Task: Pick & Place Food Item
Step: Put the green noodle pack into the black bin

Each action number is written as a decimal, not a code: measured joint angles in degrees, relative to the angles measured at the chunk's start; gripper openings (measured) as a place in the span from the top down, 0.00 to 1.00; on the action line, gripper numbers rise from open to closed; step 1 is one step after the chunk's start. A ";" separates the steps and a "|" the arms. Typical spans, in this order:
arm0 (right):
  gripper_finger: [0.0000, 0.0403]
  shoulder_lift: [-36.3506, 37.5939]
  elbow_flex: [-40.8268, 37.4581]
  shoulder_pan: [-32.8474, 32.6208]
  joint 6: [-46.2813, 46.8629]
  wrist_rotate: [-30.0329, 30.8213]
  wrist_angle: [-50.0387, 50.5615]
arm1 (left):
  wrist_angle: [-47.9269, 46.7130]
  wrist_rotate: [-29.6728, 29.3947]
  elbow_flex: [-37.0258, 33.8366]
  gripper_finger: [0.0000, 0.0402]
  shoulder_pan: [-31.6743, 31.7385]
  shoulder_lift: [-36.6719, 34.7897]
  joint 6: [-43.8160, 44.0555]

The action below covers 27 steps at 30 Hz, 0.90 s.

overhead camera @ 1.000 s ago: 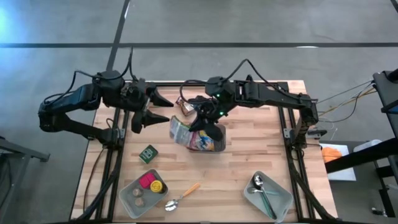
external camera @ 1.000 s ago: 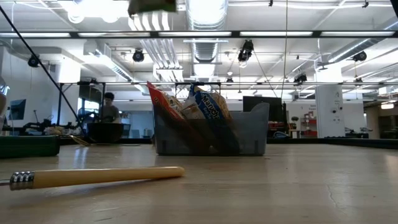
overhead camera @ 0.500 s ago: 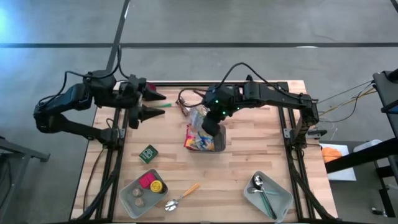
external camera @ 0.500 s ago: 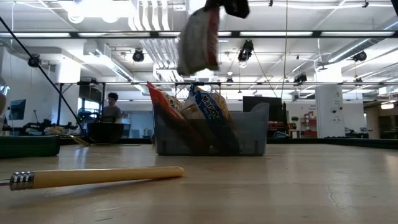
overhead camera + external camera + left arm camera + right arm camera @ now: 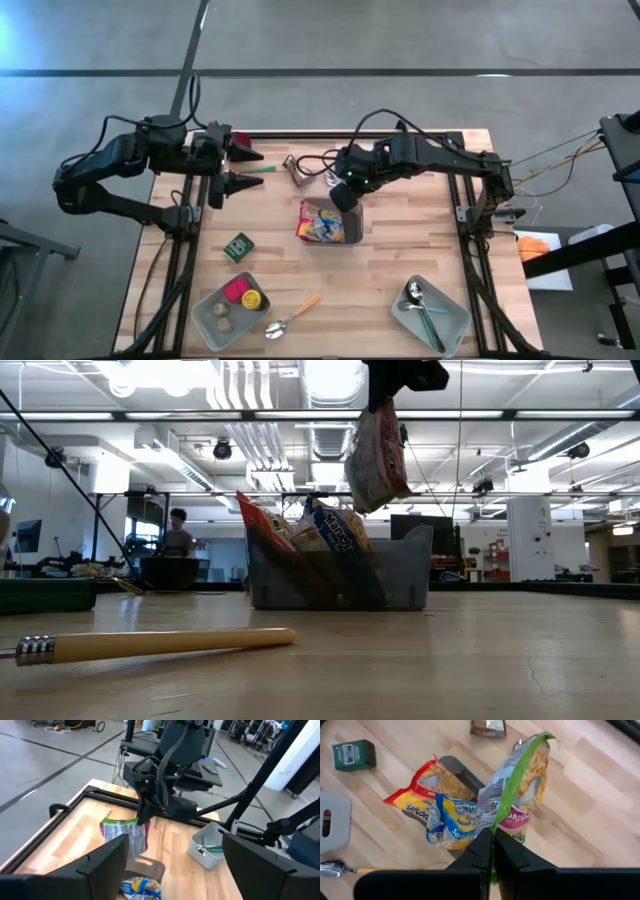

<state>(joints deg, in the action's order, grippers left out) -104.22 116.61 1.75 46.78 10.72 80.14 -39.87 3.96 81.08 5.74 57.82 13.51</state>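
A snack packet with a green edge (image 5: 520,780) hangs from my right gripper (image 5: 492,837), which is shut on it above the far right part of the grey bin (image 5: 352,232). In the low view the packet (image 5: 377,455) hangs clear above the bin (image 5: 405,575). Several other snack packets (image 5: 440,805) stand in the bin. A small brown packet (image 5: 300,171) lies flat on the table beyond the bin. My left gripper (image 5: 252,168) stands open over the far left of the table, holding nothing; its fingers (image 5: 102,865) frame the left wrist view. My right gripper pinches the packet's green-rimmed top edge (image 5: 496,826) between its two shut fingers. The fingers come steeply from above, pointing down. The packet hangs below them, edge-on and nearly upright, clear of the bin and the table.
A green box (image 5: 238,247) lies left of the bin. A grey tray (image 5: 205,318) with small round items sits near the front left, a wooden-handled spoon (image 5: 293,315) beside it. Another tray (image 5: 455,322) with spoons sits front right. A person shows far off (image 5: 177,530).
My right gripper has turned its wrist and tipped steeply downward, sinking a little. The packet, first spread out level at the bin's left, has swung round and now hangs edge-on below the fingers. My left gripper has drawn back slightly toward the table's left edge.
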 joint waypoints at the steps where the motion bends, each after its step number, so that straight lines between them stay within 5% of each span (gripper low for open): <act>1: 0.98 0.00 -0.40 -0.19 0.79 -0.01 -0.04 | 0.04 -0.23 0.00 0.19 0.00 0.00 -0.04; 27: 0.98 -0.02 -24.57 -3.88 26.83 2.95 -18.81 | -3.08 -1.00 0.00 0.19 0.02 0.02 0.00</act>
<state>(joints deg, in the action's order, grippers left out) -104.25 92.04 -2.13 73.61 13.67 61.33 -42.95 2.96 81.08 5.76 57.84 13.52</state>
